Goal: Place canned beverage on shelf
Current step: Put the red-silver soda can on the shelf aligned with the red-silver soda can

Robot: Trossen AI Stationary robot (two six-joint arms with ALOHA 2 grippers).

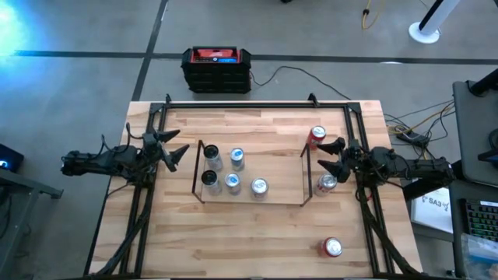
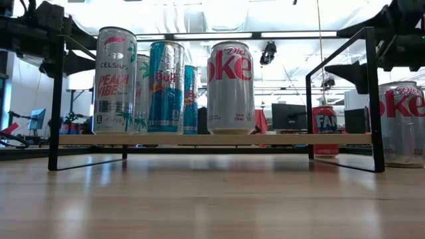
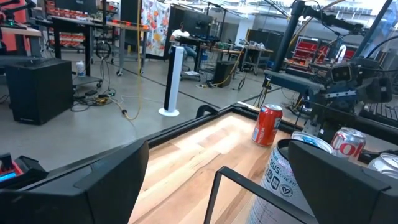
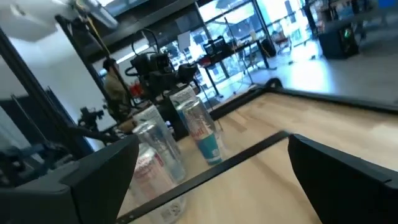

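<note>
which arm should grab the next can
Right. The right hand is open beside the silver can and red can off the shelf's right end; the left hand is across it.

wood table (image 1: 257, 241) has the low shelf (image 1: 284, 175) on it holding five cans, plus three loose cans: red Fanta (image 1: 317, 137), Diet Coke (image 1: 327, 183), another (image 1: 332, 247)

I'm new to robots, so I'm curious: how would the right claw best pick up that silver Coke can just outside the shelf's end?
Probably around its round side wall. The Diet Coke can stands upright, just outside the shelf, beside the open right gripper. Coming in level from the right edge keeps the fingers off the shelf's end frame.
</note>
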